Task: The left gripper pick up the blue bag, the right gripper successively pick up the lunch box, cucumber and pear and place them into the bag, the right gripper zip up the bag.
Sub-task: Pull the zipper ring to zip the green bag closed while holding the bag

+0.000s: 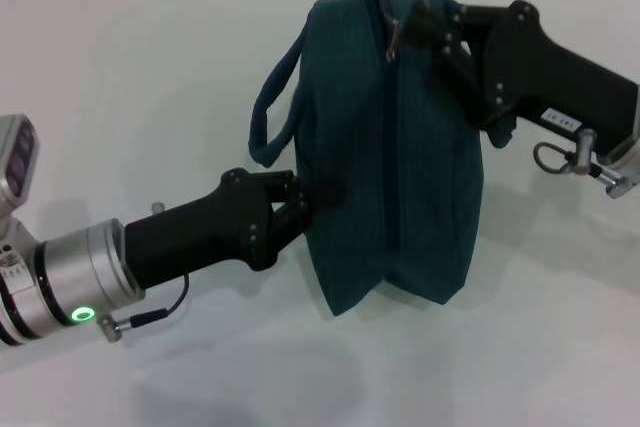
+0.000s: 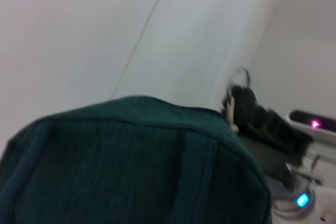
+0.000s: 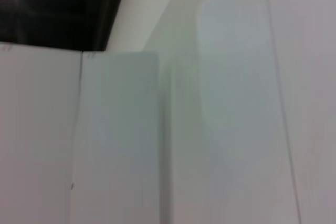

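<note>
At the centre of the head view stands the blue bag (image 1: 400, 147), upright on the white table (image 1: 150, 77), its zip seam running from 12 to 6 o'clock and appearing drawn shut along its length. One loop handle (image 1: 272, 107) hangs out at the bag's 9 o'clock side. The left gripper (image 1: 300, 205) comes in from 8 o'clock, fingers pinched narrow on the fabric of the bag's side wall. The right gripper (image 1: 420, 22) reaches in from 2 o'clock to the top end of the zip, fingers closed at the metal zip-pull (image 1: 394, 37). Lunch box, cucumber and pear are not visible on the table; judged from this, they are inside and the zipping is at or near its end.

Left wrist view: the bag's rounded top (image 2: 131, 156) fills the lower part, a handle strap crossing it; the right gripper (image 2: 252, 116) shows dark at the bag's 3 o'clock edge, its finger state unreadable from here.

Right wrist view: only pale wall panels and a dark ceiling strip; no bag, no fingers.

Handling assessment: the bag is soft cloth that creases under a pinch and would sag if loaded, so it likely carries some weight. The side-wall pinch steadies it; the strap or zip-pull offers the firmer hold. The small metal pull could slip from the fingers.
</note>
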Available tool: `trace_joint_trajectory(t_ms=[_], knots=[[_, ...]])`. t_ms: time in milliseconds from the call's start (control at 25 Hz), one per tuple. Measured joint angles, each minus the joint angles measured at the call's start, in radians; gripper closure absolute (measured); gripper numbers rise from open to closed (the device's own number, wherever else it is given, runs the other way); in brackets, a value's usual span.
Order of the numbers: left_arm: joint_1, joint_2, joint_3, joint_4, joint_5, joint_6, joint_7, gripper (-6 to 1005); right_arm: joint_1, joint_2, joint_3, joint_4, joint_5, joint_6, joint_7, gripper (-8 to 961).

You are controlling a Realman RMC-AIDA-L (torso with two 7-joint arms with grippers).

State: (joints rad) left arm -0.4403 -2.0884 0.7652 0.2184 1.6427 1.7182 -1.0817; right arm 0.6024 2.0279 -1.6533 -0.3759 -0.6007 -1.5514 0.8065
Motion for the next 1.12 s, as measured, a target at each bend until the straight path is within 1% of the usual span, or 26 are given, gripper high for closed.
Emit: trace_joint_trajectory(t_ms=[280, 320, 360, 520, 600, 800, 920, 960, 1040, 1120], knots=[[0.005, 0.003, 0.045, 0.007, 0.007, 0.013, 0.002, 938, 0.000, 0.000, 0.007, 0.002, 0.030, 0.009, 0.026, 951], [0.002, 0.004, 0.081, 0.009, 0.012, 0.027, 0.002, 938, 0.000, 0.000, 0.008, 0.004, 0.032, 0.013, 0.026, 951], [0.002, 0.004, 0.081, 0.009, 0.012, 0.027, 0.002, 938, 0.000, 0.000, 0.009, 0.006, 0.035, 0.021, 0.026, 951], [0.001, 0.007, 0.155, 0.020, 0.016, 0.065, -0.001, 938, -0.001, 0.000, 0.009, 0.008, 0.057, 0.059, 0.026, 951], [0.005, 0.007, 0.173, 0.028, 0.018, 0.084, -0.002, 939, -0.003, 0.000, 0.009, 0.010, 0.066, 0.081, 0.026, 951], [0.017, 0.013, 0.181, 0.034, 0.055, 0.132, -0.003, 939, -0.004, -0.003, 0.011, 0.012, 0.072, 0.164, 0.043, 952], [0.031, 0.017, 0.173, 0.035, 0.061, 0.138, 0.001, 939, -0.004, -0.002, 0.011, 0.015, 0.076, 0.233, 0.078, 952], [0.031, 0.017, 0.173, 0.035, 0.061, 0.138, 0.001, 939, -0.004, -0.002, 0.011, 0.015, 0.076, 0.233, 0.078, 952], [0.047, 0.018, 0.146, 0.036, 0.052, 0.130, 0.005, 939, -0.009, -0.001, 0.010, 0.017, 0.081, 0.241, 0.080, 952], [0.067, 0.017, 0.099, 0.041, 0.047, 0.107, 0.002, 938, -0.016, 0.000, 0.010, 0.020, 0.098, 0.240, 0.085, 952]])
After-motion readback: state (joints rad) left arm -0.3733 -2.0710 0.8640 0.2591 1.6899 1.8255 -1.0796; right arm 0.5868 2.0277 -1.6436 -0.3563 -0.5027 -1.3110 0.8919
